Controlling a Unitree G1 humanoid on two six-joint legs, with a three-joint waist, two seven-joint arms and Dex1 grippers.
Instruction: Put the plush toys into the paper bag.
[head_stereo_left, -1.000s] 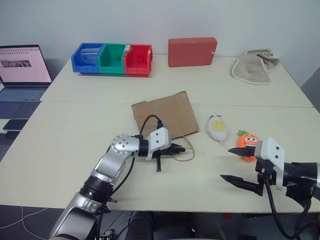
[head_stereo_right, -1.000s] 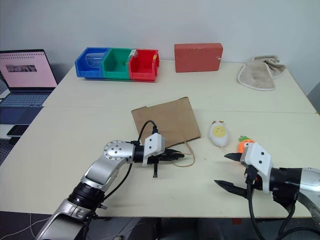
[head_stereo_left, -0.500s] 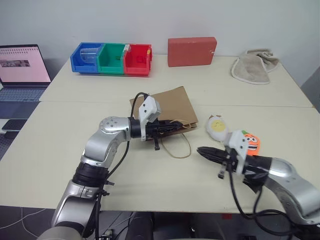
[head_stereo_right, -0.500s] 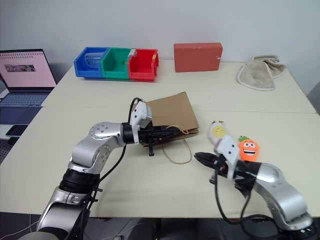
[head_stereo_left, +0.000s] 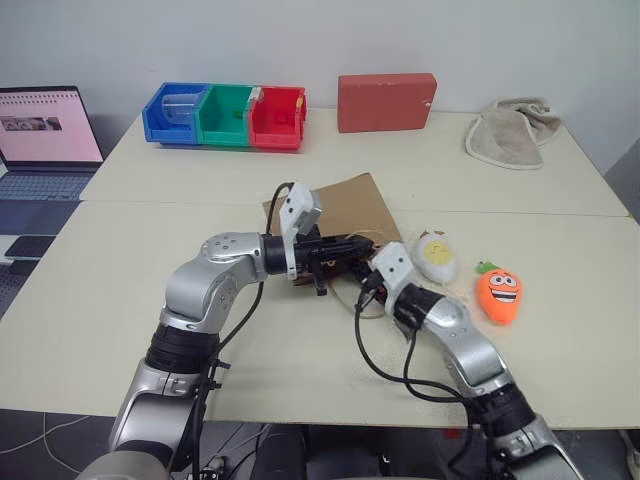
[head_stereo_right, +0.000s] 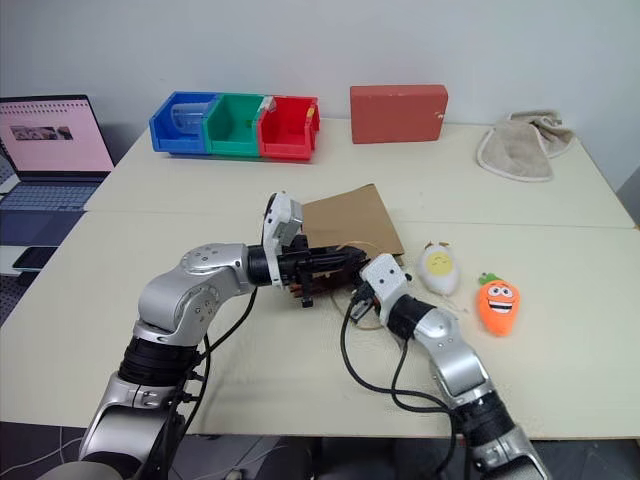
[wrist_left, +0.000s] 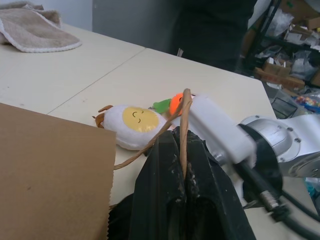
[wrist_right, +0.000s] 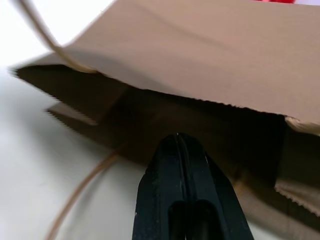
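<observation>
Nearest the camera, the right tool (wrist_right: 186, 142) has its two black fingers pressed together on nothing, and its tip points straight at the open mouth of the paper bag (head_stereo_left: 345, 205), just short of the dark gap between the bag's two walls. Beside it, the left tool (wrist_left: 182, 160) is pinching one tan cord handle (wrist_left: 185, 127), which runs up between its shut fingers; this lifts the upper wall of the bag so the mouth gapes a little while the rest of the bag lies flat on the table (head_stereo_left: 150, 300). The plush toys are both outside the bag, on the table to its right: the white egg (head_stereo_left: 437, 256) lies just beside the bag's mouth, and the orange carrot (head_stereo_left: 498, 294) lies a little further right, apart from the egg. So the step in hand looks like opening and holding the bag, with no toy yet loaded. The next move probably calls for the right tool to go into the mouth and widen it, or to turn aside, spread its fingers and take the egg, while the left keeps the handle raised. Further back stand a red box (head_stereo_left: 386, 101), a beige towel (head_stereo_left: 511, 131), three coloured bins (head_stereo_left: 225, 116) and a laptop (head_stereo_left: 45, 135).
</observation>
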